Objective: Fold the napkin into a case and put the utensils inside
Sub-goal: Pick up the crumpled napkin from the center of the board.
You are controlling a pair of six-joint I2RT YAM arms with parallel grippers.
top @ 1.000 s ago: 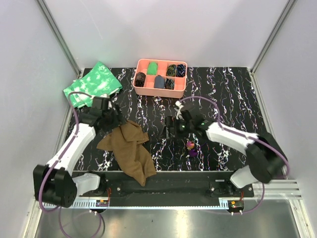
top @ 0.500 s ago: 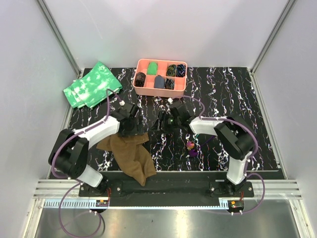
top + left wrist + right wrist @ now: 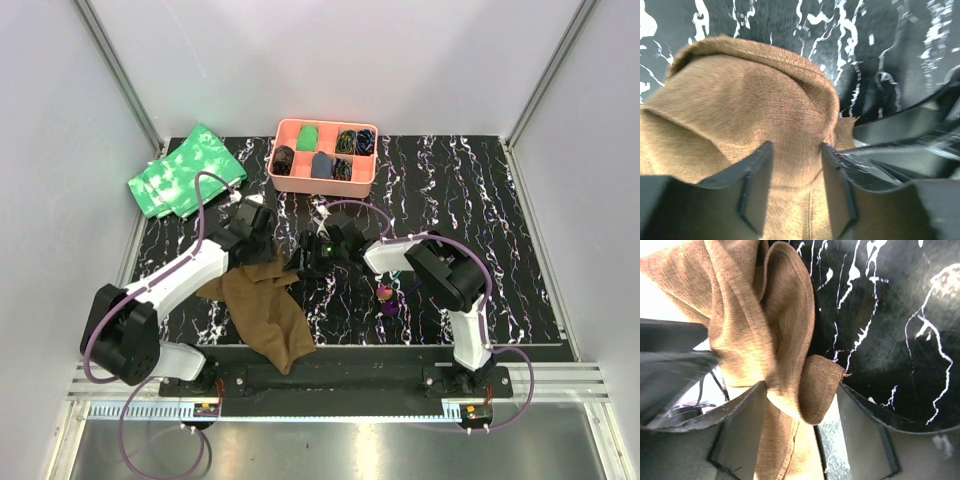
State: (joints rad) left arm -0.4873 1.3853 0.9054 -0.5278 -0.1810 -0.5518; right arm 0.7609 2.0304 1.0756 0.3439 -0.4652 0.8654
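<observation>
Both of your arms have swung inward since a second ago, and the two grippers now meet over the far corner of the plain brown square cloth napkin [image 3: 265, 312]. It lies crumpled at 7 o'clock on the black, white-veined table [image 3: 480, 220].

From above, your left gripper [image 3: 262, 250] sits on the cloth's 12 o'clock edge, with your right gripper [image 3: 303, 262] just beside it at 3 o'clock. The slim plastic utensils [image 3: 385, 298], purple-stemmed with one pink-red end, lie apart from the cloth at 5 o'clock on the table. The pink compartment tray [image 3: 322, 185] stands at 12 o'clock and the green white-mottled cloths [image 3: 185, 170] at 10 o'clock.

At your left wrist, the jaws are closing on a raised ridge of the napkin [image 3: 740, 100], and cloth fills the whole gap between the dark fingers [image 3: 756, 185].

At your right wrist, the jaws are closing on a bunched fold of the napkin [image 3: 740, 300], with a rolled corner pressed against the finger at 3 o'clock.
</observation>
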